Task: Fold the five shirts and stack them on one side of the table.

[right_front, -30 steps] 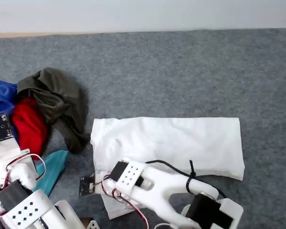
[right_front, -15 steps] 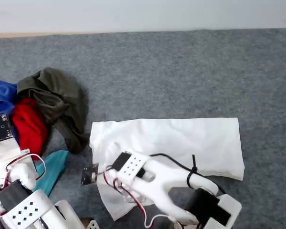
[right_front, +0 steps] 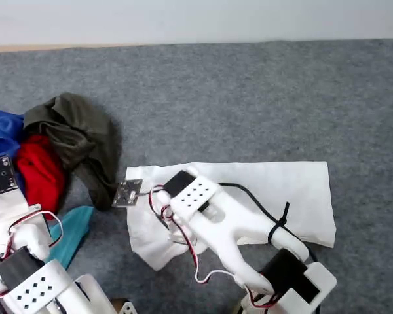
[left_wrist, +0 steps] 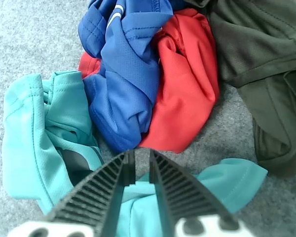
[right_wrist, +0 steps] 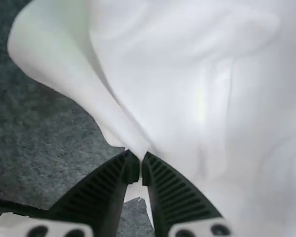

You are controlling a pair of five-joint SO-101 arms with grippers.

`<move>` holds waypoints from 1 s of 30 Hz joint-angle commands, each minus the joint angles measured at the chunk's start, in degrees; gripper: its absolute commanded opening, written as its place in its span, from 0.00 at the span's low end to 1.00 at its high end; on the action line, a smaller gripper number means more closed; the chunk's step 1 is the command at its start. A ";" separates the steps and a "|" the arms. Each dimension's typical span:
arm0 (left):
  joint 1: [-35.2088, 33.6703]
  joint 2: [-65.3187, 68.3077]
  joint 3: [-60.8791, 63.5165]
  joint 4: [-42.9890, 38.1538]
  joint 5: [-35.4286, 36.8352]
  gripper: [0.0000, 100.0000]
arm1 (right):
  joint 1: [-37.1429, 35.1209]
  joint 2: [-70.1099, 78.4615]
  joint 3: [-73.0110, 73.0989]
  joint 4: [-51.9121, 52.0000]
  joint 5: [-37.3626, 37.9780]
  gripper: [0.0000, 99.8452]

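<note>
A white shirt [right_front: 262, 193] lies spread across the middle of the grey table, its near left part lifted and bunched. My right gripper [right_wrist: 135, 165] is shut on that lifted white fabric [right_wrist: 187, 84]; in the high view the right arm [right_front: 209, 212] reaches over the shirt's left half. A pile of shirts sits at the left: olive [right_front: 78, 134], red [right_front: 39, 170], blue [right_front: 1, 131] and teal [right_front: 71, 232]. My left gripper [left_wrist: 142, 165] hangs just above the teal shirt [left_wrist: 34, 128], near the blue [left_wrist: 126, 69] and red [left_wrist: 185, 84] ones, its fingers nearly together with nothing between them.
Grey carpet-like cloth [right_front: 249, 91] covers the table; its far half and right side are bare. A pale wall edge [right_front: 196, 26] runs along the back. The left arm's base [right_front: 26, 275] sits at the near left corner.
The right arm has swung away from the near edge toward the far side, carrying the shirt's near left corner up and over. The left arm has not moved.
</note>
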State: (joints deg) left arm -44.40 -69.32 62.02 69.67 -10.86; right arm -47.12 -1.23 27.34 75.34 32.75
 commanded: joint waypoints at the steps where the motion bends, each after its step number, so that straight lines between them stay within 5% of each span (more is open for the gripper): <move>1: 0.18 -0.26 -0.48 -1.23 0.18 0.06 | 2.95 -0.13 -2.29 -1.10 -0.44 0.01; 9: 2.46 -0.26 -0.48 -1.05 0.18 0.06 | 8.75 -0.04 -2.29 -4.26 -0.53 0.02; 17: 2.37 -0.53 -0.48 -0.97 0.18 0.06 | 12.09 4.62 -2.99 -4.97 -0.70 0.17; 30: 2.20 -0.62 -0.66 0.70 0.18 0.06 | 14.64 6.81 -10.20 -5.23 -4.92 0.28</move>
State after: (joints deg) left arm -42.20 -69.32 62.02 69.85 -10.86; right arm -33.23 5.54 19.87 70.77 28.62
